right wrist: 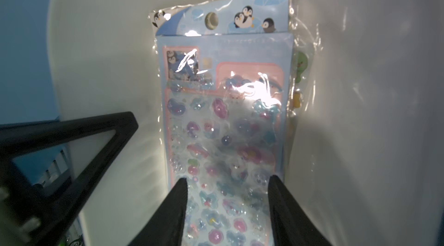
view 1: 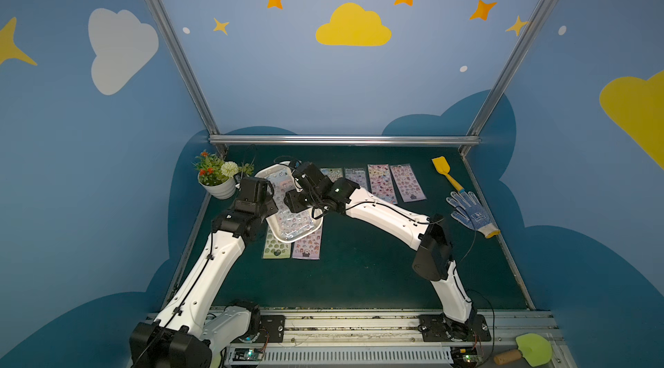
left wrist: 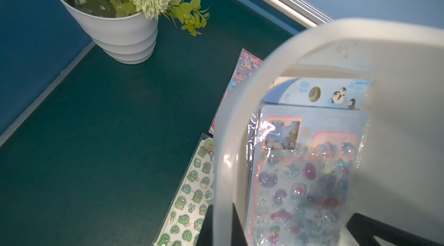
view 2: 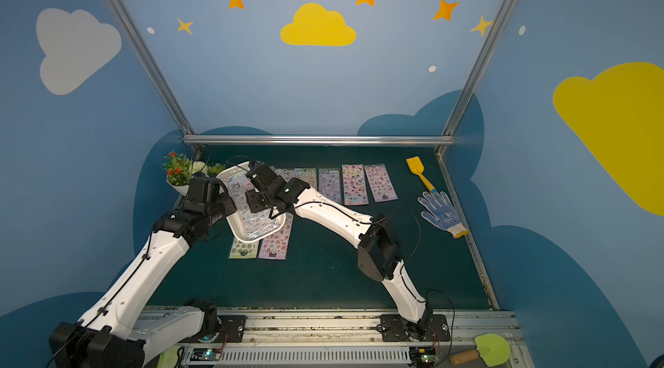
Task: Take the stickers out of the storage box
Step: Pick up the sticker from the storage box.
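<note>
The white storage box (view 1: 287, 239) (view 2: 248, 239) sits tilted at the table's left, its near end over two sheets. My left gripper (left wrist: 222, 223) is shut on its side rim (left wrist: 223, 160). Glossy stickers (view 1: 291, 219) (left wrist: 300, 180) lie stacked inside; the top sheet (right wrist: 223, 124) is pale blue with a penguin header. My right gripper (right wrist: 227, 178) (view 1: 295, 178) reaches into the box, open, its two black fingers spread over that top sheet. More stickers lie flat on the mat: several in a back row (view 1: 381, 183) (view 2: 354, 184), and a green sheet (view 1: 276, 248) (left wrist: 189, 199) and a pink one (view 1: 307, 246) in front.
A white ribbed flower pot (view 1: 219, 187) (left wrist: 120, 38) stands at the back left, close to the left arm. A yellow toy shovel (view 1: 445, 173) and a blue-dotted glove (view 1: 467, 212) lie at the right edge. A green trowel (view 1: 531, 348) rests on the front rail.
</note>
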